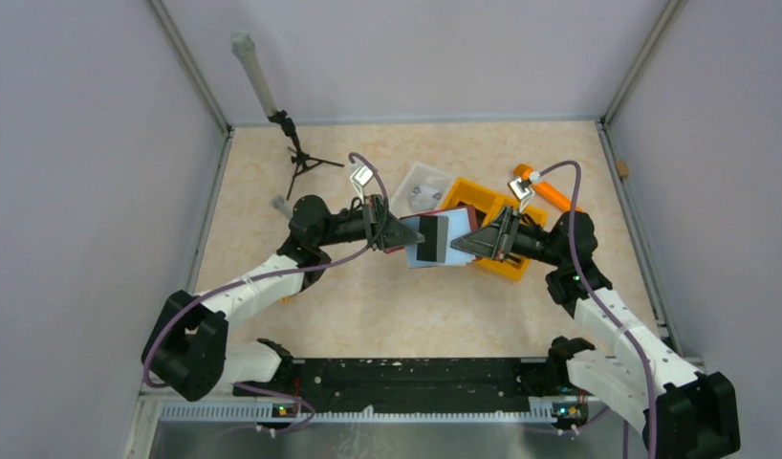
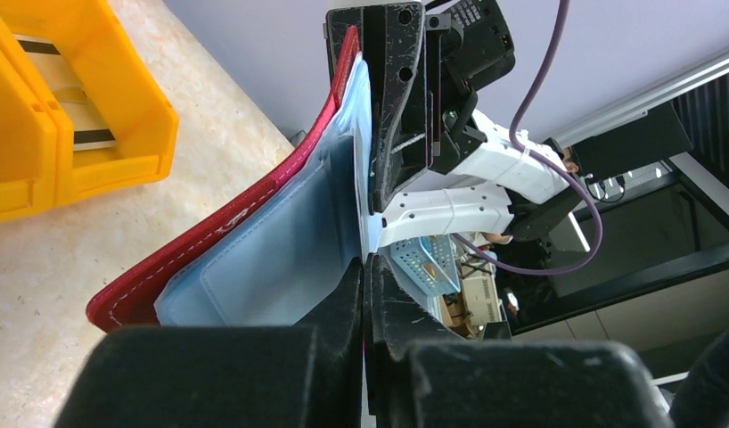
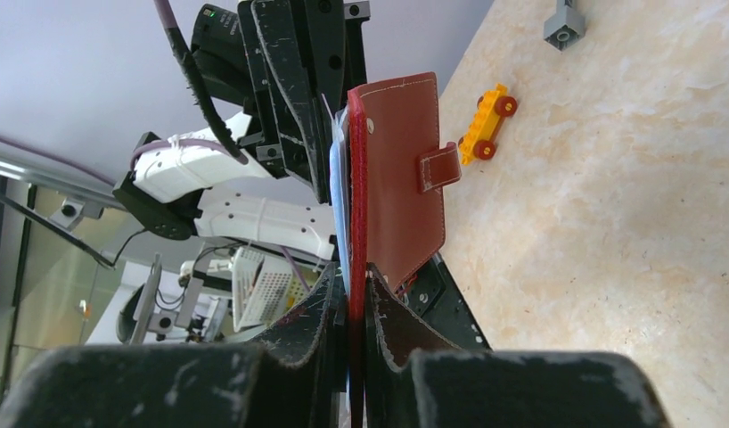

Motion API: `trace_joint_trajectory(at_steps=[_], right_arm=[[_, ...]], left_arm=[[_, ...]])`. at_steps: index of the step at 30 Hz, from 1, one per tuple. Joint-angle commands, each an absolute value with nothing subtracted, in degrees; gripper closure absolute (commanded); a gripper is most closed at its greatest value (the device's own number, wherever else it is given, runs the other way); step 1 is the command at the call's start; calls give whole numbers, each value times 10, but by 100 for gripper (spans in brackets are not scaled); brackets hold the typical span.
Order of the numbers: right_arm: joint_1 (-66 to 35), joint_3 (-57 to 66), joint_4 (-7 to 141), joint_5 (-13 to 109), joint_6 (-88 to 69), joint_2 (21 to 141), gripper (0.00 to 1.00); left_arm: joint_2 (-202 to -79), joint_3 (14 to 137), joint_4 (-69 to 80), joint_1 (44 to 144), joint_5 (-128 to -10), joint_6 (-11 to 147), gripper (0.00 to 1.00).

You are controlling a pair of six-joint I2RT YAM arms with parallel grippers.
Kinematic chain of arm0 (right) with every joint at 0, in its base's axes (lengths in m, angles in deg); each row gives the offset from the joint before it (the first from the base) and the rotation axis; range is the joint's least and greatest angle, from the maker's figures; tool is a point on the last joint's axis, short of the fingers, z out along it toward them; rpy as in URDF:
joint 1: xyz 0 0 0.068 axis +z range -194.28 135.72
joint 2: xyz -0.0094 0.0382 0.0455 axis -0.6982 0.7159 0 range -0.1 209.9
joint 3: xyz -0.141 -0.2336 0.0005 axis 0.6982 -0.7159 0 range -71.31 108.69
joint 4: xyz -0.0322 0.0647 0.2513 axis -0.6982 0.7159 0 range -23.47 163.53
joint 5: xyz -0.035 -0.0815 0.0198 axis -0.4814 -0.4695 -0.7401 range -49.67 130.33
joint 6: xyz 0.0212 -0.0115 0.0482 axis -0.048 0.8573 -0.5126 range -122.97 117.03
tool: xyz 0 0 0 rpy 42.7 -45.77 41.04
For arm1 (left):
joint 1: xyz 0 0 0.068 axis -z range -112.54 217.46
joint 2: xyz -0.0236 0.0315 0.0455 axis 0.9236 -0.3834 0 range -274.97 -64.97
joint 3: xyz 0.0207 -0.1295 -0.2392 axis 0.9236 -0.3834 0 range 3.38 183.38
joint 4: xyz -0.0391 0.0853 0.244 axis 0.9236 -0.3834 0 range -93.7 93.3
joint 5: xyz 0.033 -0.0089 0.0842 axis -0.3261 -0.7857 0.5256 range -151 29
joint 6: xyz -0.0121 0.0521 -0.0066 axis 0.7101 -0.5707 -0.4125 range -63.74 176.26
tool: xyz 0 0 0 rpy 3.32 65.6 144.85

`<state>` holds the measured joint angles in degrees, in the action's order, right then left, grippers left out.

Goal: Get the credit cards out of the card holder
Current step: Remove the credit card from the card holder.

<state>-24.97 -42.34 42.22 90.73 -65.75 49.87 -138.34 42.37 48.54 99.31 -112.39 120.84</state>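
Observation:
The dark red card holder (image 1: pixel 443 237) hangs open above the table between both arms. In the left wrist view its red cover (image 2: pixel 218 234) and pale blue inner pockets (image 2: pixel 281 259) show. My left gripper (image 2: pixel 368 276) is shut on a thin pale inner edge of it. My right gripper (image 3: pixel 356 294) is shut on the red cover edge, with the strap tab (image 3: pixel 437 167) just beyond. No credit card shows in the pockets. Flat pale pieces with dark stripes (image 2: pixel 67 94), which look like credit cards, lie in the orange tray (image 2: pixel 120 143).
The orange two-compartment tray (image 1: pixel 507 266) sits right under and behind the holder, with a white square tray (image 1: pixel 423 189) beside it. A yellow toy car (image 3: pixel 486 123) and a grey block (image 3: pixel 563 22) lie on the table. A black tripod (image 1: pixel 301 158) stands at the back left.

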Motion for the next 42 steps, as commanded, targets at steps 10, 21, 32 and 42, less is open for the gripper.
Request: trace_joint_trajectory(at_steps=[10, 21, 32, 42], right_arm=[[-256, -395, 375, 914, -672, 497, 92], [-262, -378, 447, 897, -627, 489, 100], [-317, -332, 666, 852, -487, 455, 100], [-319, -160, 930, 579, -283, 428, 100]], left_arm=[[-1376, 420, 542, 978, -1139, 1225, 99], [-1396, 421, 566, 974, -1134, 1238, 100], [-1373, 404, 503, 942, -1117, 1196, 100], [-1403, 449, 378, 982, -1012, 1111, 100]])
